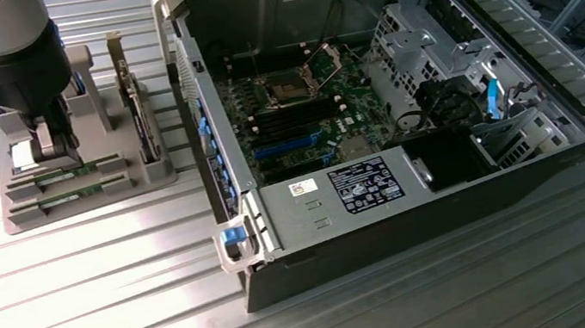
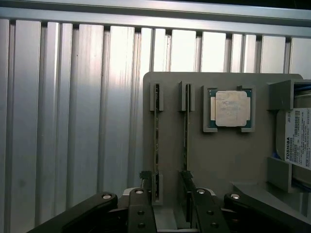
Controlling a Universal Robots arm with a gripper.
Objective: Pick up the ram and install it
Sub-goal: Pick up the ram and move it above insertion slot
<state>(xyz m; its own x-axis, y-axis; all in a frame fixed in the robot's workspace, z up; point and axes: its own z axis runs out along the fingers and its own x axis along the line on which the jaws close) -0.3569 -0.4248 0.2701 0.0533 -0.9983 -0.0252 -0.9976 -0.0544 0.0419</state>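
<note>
The pincer [image 1: 53,147] was seen partly open above the ram [image 2: 156,141] in its gray holder [image 2: 228,155] — nothing was grasped, installation not yet begun.

Green ram sticks [image 1: 68,173]. Plain grey holder [image 1: 101,203]. Shiny silver table [image 1: 90,281] with long straight stripes. Green motherboard [image 1: 315,117] inside a dark grey computer case [image 1: 396,235]. Bright blue clip [image 1: 233,235]. Silver processor chip [image 2: 232,108] with a green edge.

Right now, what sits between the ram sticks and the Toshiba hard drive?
In the wrist view, a processor chip lies flat in a pocket of the holder, between the nearer ram stick and the hard drive.
</note>
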